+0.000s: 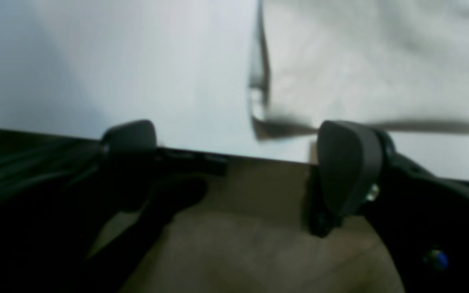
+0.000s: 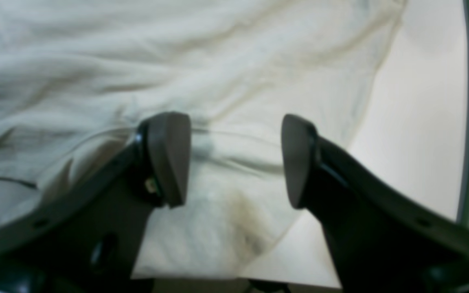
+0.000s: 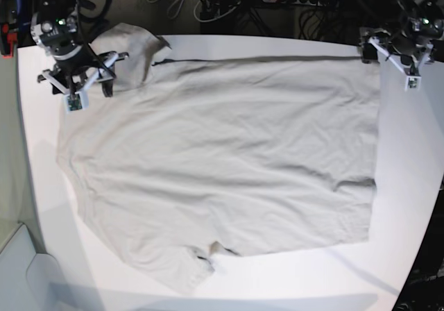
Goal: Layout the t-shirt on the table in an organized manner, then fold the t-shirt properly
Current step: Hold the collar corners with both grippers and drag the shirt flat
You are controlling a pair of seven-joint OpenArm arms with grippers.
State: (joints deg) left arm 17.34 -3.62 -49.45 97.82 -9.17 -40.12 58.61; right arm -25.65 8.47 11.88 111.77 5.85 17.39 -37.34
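Two end effectors, left [image 3: 408,64] and right [image 3: 75,82], both wide, empty; shirt [image 3: 222,165] spread across counter [image 3: 409,186], long axis between them, right directly over its sleeve

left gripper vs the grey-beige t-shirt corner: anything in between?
Nothing. In the left wrist view, only bare white table lies between the open left gripper and the grey-beige cotton t-shirt corner; no contact.

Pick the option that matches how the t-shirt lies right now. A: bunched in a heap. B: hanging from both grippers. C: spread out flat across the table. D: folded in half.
C: in the base view the t-shirt lies opened out, single layer, over the white table.
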